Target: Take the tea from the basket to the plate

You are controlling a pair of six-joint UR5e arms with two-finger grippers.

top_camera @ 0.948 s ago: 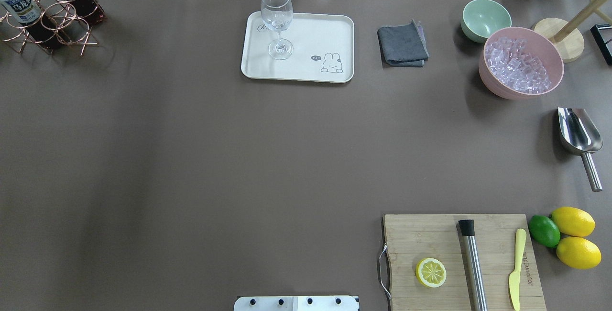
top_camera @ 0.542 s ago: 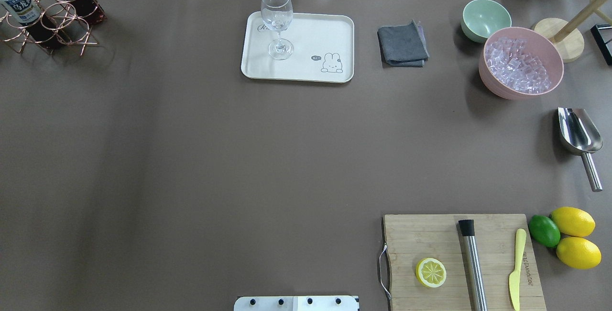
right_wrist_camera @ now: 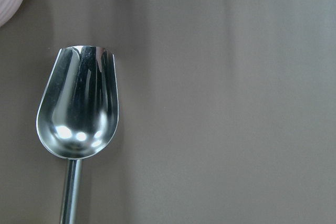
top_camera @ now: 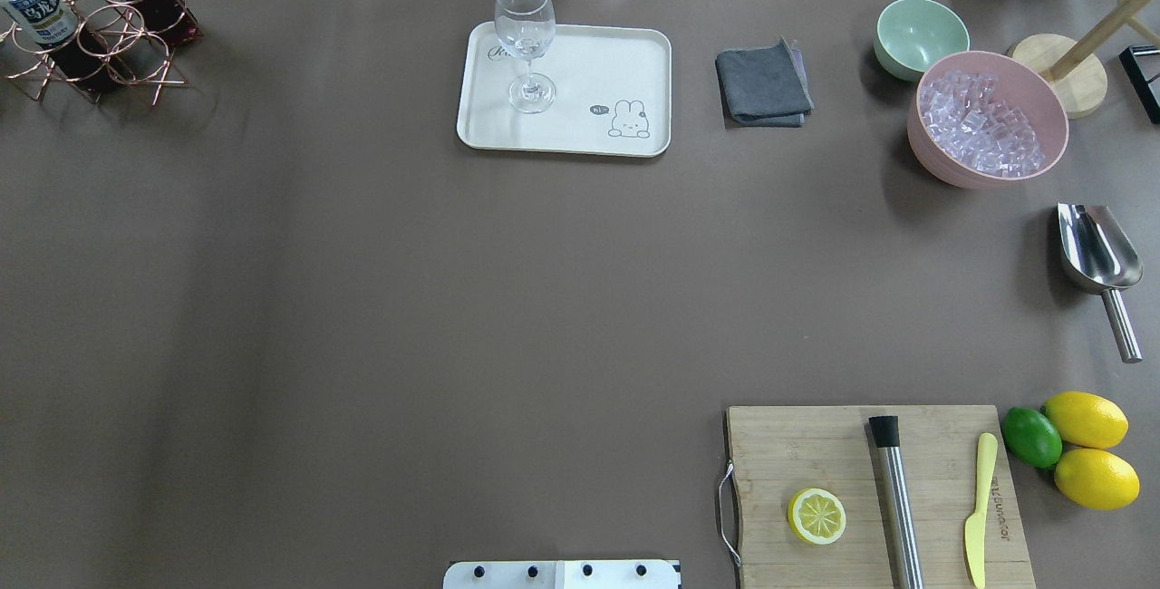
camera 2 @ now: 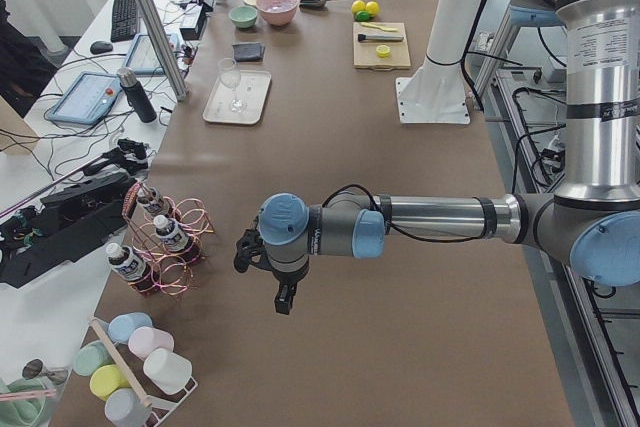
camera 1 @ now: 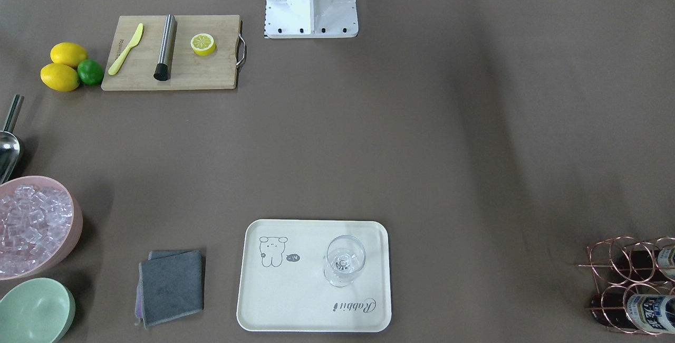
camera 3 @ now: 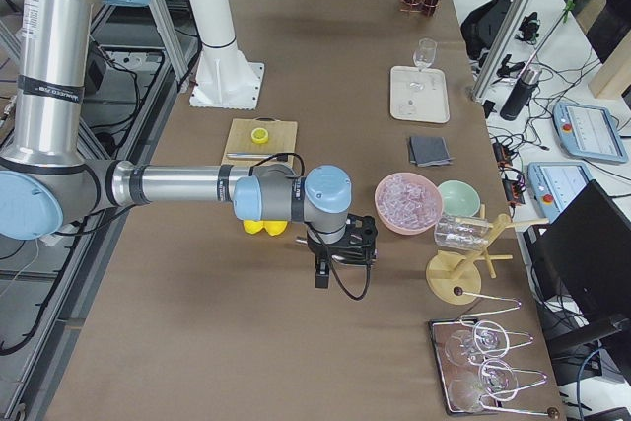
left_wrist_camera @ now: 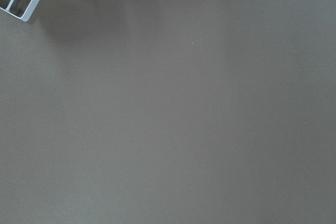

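Observation:
Several tea bottles (top_camera: 41, 14) with dark liquid and white caps stand in the copper wire basket (top_camera: 118, 50) at the far left corner; they also show in the front view (camera 1: 648, 312) and the left side view (camera 2: 168, 234). The cream plate (top_camera: 607, 63) lies at the far middle and bears a stemmed glass (top_camera: 526, 41). My left gripper (camera 2: 244, 249) hovers above the table just beside the basket (camera 2: 185, 269); I cannot tell whether it is open. My right gripper (camera 3: 363, 236) hovers near the pink bowl; I cannot tell its state either.
A grey cloth (top_camera: 763, 83), mint bowl (top_camera: 920, 36), pink bowl of ice (top_camera: 988, 118) and metal scoop (top_camera: 1097, 254) sit on the right. A cutting board (top_camera: 797, 444) with a lemon half, muddler and knife lies front right, beside lemons and a lime (top_camera: 1031, 437).

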